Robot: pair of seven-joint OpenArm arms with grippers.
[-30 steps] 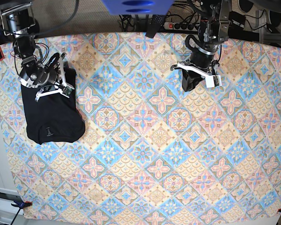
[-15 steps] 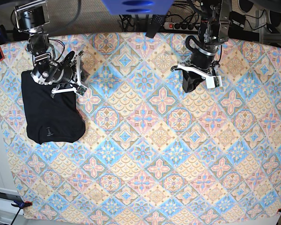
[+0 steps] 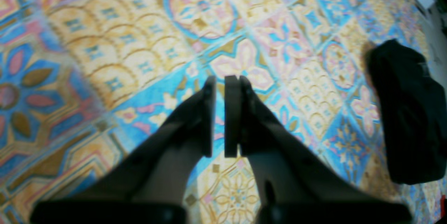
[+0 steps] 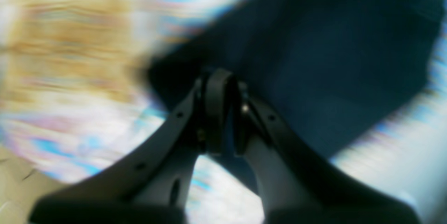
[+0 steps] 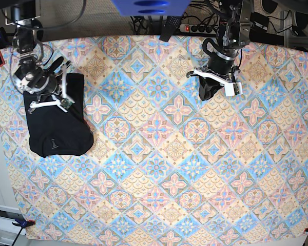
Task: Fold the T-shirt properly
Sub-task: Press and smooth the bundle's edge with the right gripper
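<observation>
The black T-shirt [image 5: 56, 128] lies folded into a compact rectangle near the left edge of the patterned tablecloth [image 5: 159, 154], with a small pale tag mark on its lower part. My right gripper [image 5: 47, 93] hovers over the shirt's upper end. In the blurred right wrist view the right gripper [image 4: 218, 77] is shut, with dark T-shirt [image 4: 314, 59] cloth behind it and nothing seen between the fingers. My left gripper [image 5: 207, 92] hangs over bare cloth at the upper right. In the left wrist view the left gripper [image 3: 223, 80] is shut and empty, and the T-shirt [image 3: 408, 112] lies far off.
Cables and a power strip [image 5: 197, 28] lie beyond the table's left edge. A blue object [image 5: 149, 6] juts in at the top centre. Clamps hold the tablecloth at the near corners [image 5: 21, 223].
The right arm swung right and up off the shirt's top, then came back left over it. The left arm and the T-shirt have not moved.
</observation>
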